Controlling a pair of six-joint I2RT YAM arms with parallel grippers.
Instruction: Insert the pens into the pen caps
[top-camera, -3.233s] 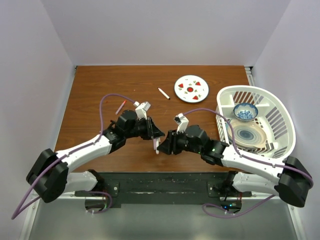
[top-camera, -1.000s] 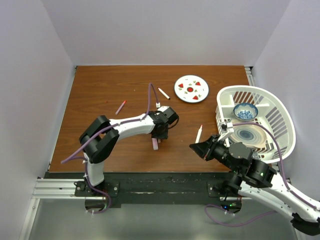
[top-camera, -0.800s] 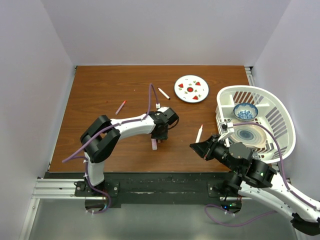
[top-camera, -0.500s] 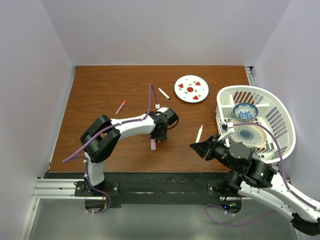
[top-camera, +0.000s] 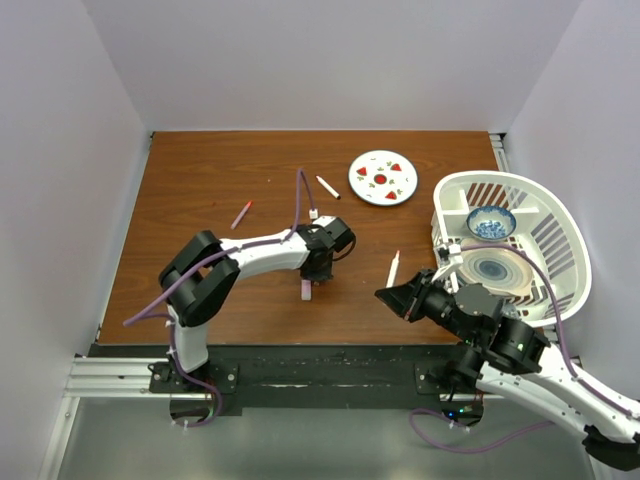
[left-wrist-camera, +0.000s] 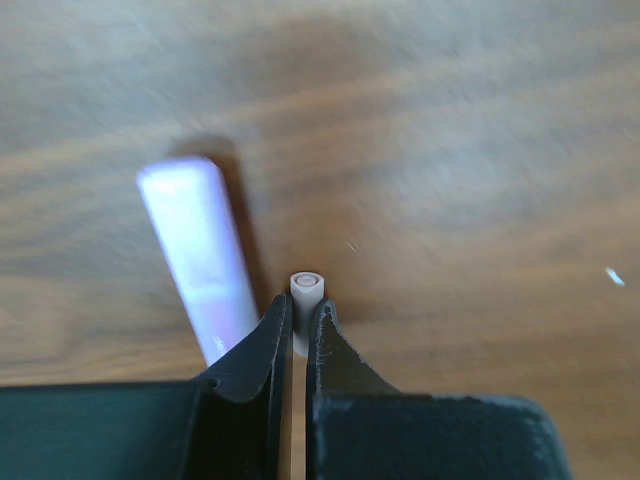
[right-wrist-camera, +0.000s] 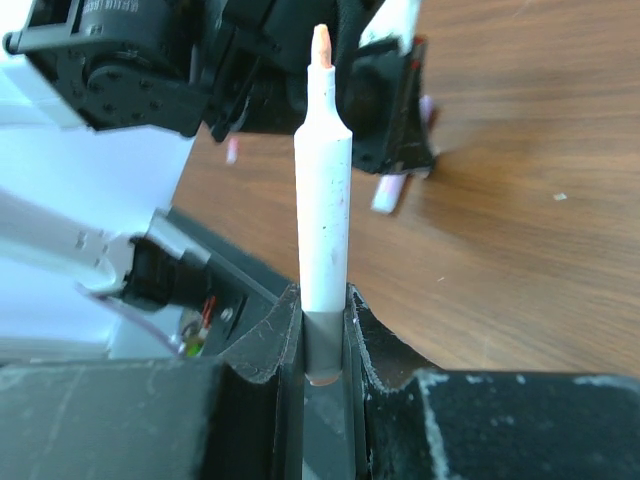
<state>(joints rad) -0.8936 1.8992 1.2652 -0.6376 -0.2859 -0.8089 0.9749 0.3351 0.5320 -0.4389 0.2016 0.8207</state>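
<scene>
Left gripper (left-wrist-camera: 297, 325): clamped on a tiny pale pen cap (left-wrist-camera: 307, 286), low over the table (top-camera: 200, 180). Ringed end of the cap showing just past the fingertips. Close beside it, the pink marker (left-wrist-camera: 197, 250), flat on the wood and not touching the cap.

Right gripper (right-wrist-camera: 323, 305): clenched on the grey rear end of a white pen (right-wrist-camera: 324, 190), raised off the table at the near right.

Change since about three seconds back: arms no longer nose to nose at table centre, now well apart with one piece each. Over the last second, only a slight leftward drift of the pen, toward the cap side. Read as: both parts in hand, mating not yet begun.

Pen axis: steeply across the line of the fingers. Orange nib leading, aimed toward the top of the overhead view. From above, long axis roughly near-to-far, leaning a little right. Cap axis hard to read. Likely need: nib and cap mouth on one line before any push.
</scene>
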